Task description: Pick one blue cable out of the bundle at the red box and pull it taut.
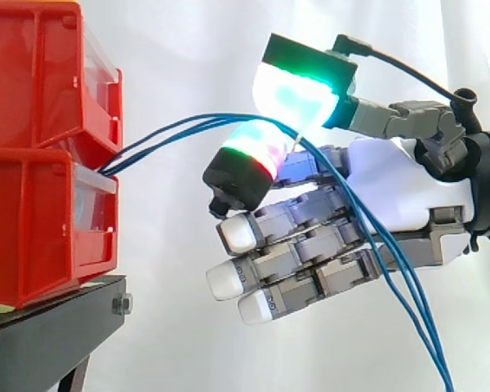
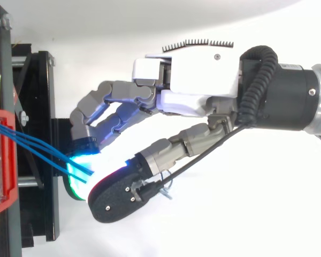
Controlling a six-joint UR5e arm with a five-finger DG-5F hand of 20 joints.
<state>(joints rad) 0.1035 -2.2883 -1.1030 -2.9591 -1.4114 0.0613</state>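
Pinching the blue cables (image 1: 167, 131), the hand (image 1: 400, 196) should shed all but one, then draw straight back from the red box (image 1: 33, 212).

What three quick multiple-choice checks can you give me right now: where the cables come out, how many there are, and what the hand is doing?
1. Where do the blue cables come out?
A. At the front, where the upper bin meets the lower bin
B. Over the upper bin's top
C. Below the lower bin's underside

2. How many blue cables run to the hand?
A. One
B. Three
C. Six

3. What is the hand doing?
A. Open, clear of the cables
B. Curled on nothing
C. Pinching the cables between glowing fingers

Answers:
1 A: the side view shows them emerging between the two stacked bins.
2 B: the top view shows three blue lines crossing to the hand.
3 C: in the side view the cables pass between two glowing pads that have closed on them, then hang down past the palm.
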